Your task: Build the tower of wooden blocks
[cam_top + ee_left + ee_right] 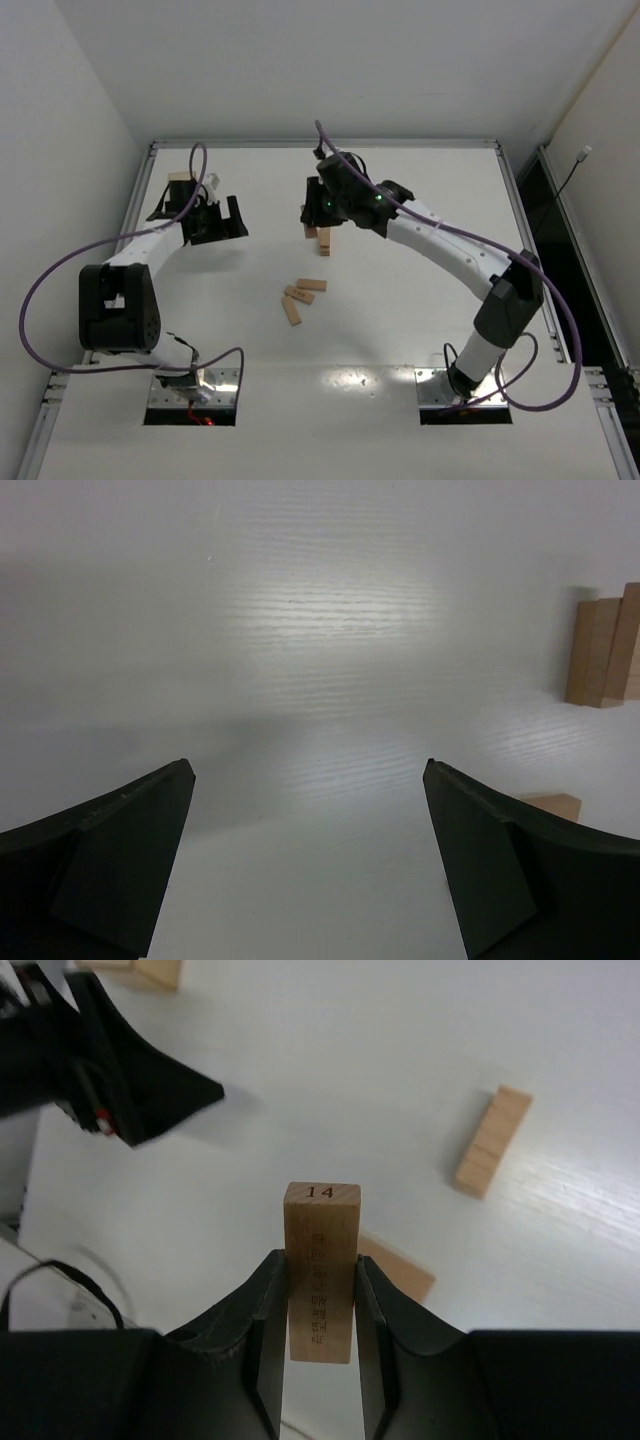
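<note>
My right gripper (320, 1258) is shut on a light-tan wooden block (321, 1222), stamped 14 on its end, pinching its long sides. The block hangs above the white table. Under it lies a flat block (402, 1270), and another lies apart to the upper right (492, 1141). In the top view the right gripper (315, 222) hovers at the table's middle, with tan blocks (323, 240) showing just beneath it; no finished wood block tower is visible. My left gripper (309, 765) is open and holds nothing over bare table at the left (220, 222). Stacked blocks (603, 652) show at its right edge.
Three loose blocks (303, 295) lie near the table's centre, nearer to me than the right gripper. Another block end (553, 804) peeks out beside my left gripper's right finger. A tan block (150, 970) sits far left, past the left arm (110, 1070). A raised rim (320, 143) runs along the table's far edge.
</note>
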